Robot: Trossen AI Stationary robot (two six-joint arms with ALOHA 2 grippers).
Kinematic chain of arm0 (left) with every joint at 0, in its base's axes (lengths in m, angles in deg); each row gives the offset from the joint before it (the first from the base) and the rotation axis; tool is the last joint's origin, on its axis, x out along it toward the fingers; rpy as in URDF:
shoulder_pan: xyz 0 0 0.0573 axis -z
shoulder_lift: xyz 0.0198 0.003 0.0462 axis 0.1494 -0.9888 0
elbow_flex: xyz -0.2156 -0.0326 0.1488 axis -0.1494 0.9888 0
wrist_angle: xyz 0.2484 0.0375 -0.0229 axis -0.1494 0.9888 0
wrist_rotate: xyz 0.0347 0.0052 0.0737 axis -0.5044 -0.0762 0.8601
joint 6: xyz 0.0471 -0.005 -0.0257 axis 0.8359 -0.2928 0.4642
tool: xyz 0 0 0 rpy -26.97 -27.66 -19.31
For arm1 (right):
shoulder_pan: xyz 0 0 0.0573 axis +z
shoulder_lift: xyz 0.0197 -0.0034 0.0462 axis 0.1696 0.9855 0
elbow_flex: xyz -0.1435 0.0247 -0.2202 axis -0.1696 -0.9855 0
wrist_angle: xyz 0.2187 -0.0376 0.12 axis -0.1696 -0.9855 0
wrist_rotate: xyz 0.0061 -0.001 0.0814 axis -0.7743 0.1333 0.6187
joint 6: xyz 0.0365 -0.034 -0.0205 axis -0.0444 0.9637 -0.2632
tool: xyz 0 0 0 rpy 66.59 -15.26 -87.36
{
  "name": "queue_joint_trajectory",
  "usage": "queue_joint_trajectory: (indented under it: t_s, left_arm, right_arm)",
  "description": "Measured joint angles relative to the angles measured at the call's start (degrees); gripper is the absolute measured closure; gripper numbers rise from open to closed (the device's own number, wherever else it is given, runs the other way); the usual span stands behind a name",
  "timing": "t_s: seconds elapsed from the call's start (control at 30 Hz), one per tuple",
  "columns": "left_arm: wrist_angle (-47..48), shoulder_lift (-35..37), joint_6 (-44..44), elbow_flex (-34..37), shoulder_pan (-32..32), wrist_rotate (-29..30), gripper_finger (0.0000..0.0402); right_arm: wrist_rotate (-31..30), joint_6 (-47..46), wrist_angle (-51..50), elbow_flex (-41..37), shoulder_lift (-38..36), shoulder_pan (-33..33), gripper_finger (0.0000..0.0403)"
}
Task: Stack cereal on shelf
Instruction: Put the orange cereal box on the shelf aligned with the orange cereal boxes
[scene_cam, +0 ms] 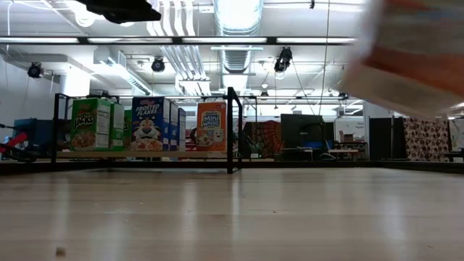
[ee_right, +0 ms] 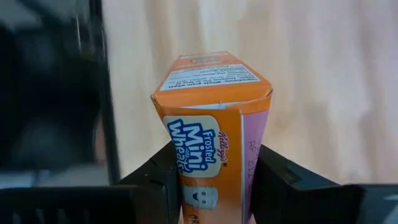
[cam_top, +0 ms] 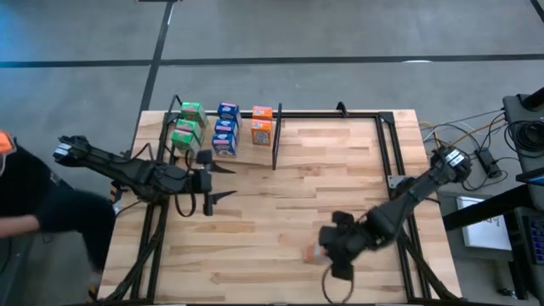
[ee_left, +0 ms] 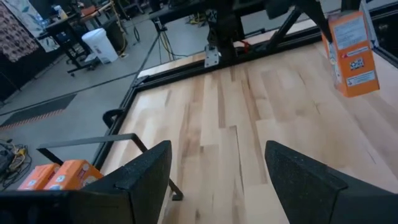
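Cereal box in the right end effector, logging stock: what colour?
Orange cardboard cereal box, clearest in right wrist view.

Pale planked wood tabletop [cam_top: 323, 187] with a soft sheen; printed cardboard orange box [ee_right: 214, 124]; thin black metal shelf frame [cam_top: 276, 136]

Left gripper [ee_left: 217, 180] fingers spread over pale plank tabletop [ee_left: 230, 118]; small orange cardboard cereal box [ee_left: 353, 53] at two o'clock, held aloft.

Orange cereal box [ee_right: 214, 130] upright, clamped between fingers [ee_right: 155, 180].
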Motion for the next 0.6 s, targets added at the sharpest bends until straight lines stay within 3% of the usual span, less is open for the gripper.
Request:
queue_joint_trajectory:
  t_s: [0.1,0.3,0.6]
  left_arm:
    - [-0.2,0.9,0.0,0.9,0.0,1.5,0.0159]
    - [-0.3,3.0,2.3,1.0,0.0,6.3,0.0159]
    - [-0.4,7.2,2.6,2.0,0.0,10.5,0.0159]
  right_arm:
    - [-2.8,4.6,3.4,0.0,-1.5,-4.8,0.0276]
    - [-1.5,15.3,5.2,2.5,-2.2,-15.7,0.0276]
    - [-0.8,32.6,5.2,16.4,2.6,-27.9,0.0275]
